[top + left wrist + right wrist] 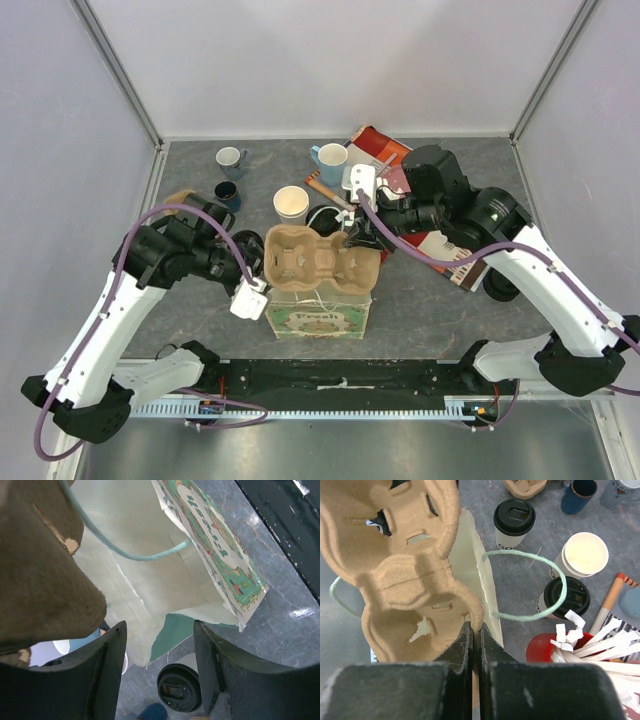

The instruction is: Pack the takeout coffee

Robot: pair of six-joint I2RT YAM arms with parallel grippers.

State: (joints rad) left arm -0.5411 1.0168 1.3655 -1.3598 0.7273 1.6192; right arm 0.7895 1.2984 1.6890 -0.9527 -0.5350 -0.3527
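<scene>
The step in hand looks like seating the brown moulded-pulp cup carrier (320,258) in the cream paper bag with green print (318,322), ahead of loading any drink. The right gripper (475,630) has its fingers clenched on the carrier's far rim. In the top view the carrier lies across the bag's open mouth, with its visible wells empty. The left gripper (159,645) sits at the bag's left side with its fingers spread and nothing pinched between them, and the bag's pale inner wall shows just beyond the gap. The takeout coffee stands on the grey bench (420,310) behind the bag, outside the carrier. One black-lidded cream-white paper cup (514,522) stands by itself, and a second lidded paper cup (566,597) is just beside a lidless cream paper cup (584,555). As I judge it, the next move calls for the bag's mouth to be held wide on the left while the right arm lowers the carrier level. Its corners must clear the paper walls and the pale-green string handle (520,551). Whether the carrier rests on the bag's rim or sits partly inside, I cannot tell.
</scene>
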